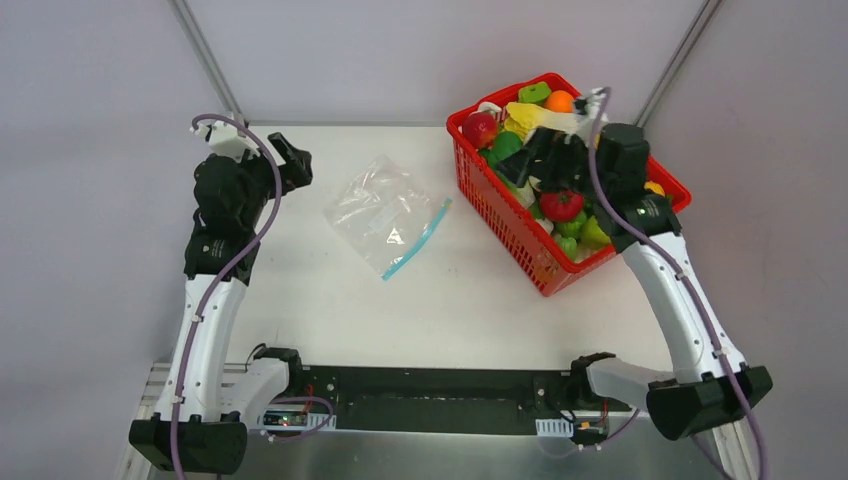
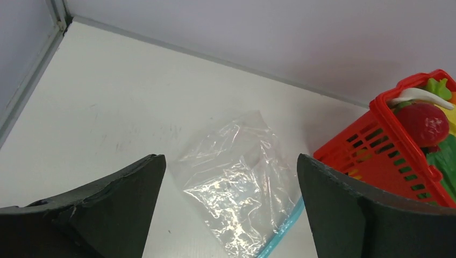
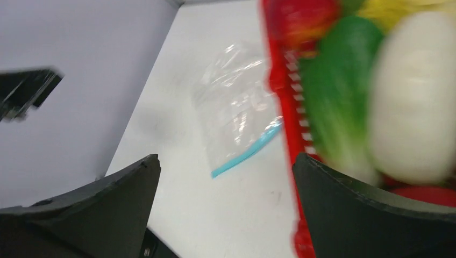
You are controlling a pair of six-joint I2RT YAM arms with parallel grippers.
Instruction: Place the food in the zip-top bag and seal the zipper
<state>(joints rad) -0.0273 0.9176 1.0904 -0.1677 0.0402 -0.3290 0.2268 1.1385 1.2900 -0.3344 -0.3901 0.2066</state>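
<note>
The right wrist view is smeared by motion: the food (image 3: 344, 91) in it reads only as green, white and red blurs. In the top view the right arm's dark wrist covers the middle of the red basket (image 1: 500, 222), so the pile under it cannot be counted. The left wrist view cuts the bag's near corner off at its lower edge, and the white label (image 1: 384, 223) is too small to read.

There is 1 zip-top bag (image 1: 378, 205), 1 zipper (image 1: 417, 240), 1 basket and 2 arms. Of the pile, 1 red tomato (image 1: 561, 204) with a green top, 1 other red fruit (image 1: 480, 128) and 1 orange piece (image 1: 560, 100) stand out.

The bag is clear, crinkled and flat, roughly square, lying on the white table (image 1: 330, 310) near its centre, with nothing visible inside. The teal zipper runs straight along the bag's 4 o'clock edge. The basket sits at 3 o'clock of the bag, just apart from it, and all the food is in the basket.

The left gripper (image 2: 228, 160) hovers at 9 o'clock of the bag, its fingers spread wide and holding nothing. The right gripper (image 3: 226, 158) hangs over the basket, fingers likewise wide apart and bare
</note>
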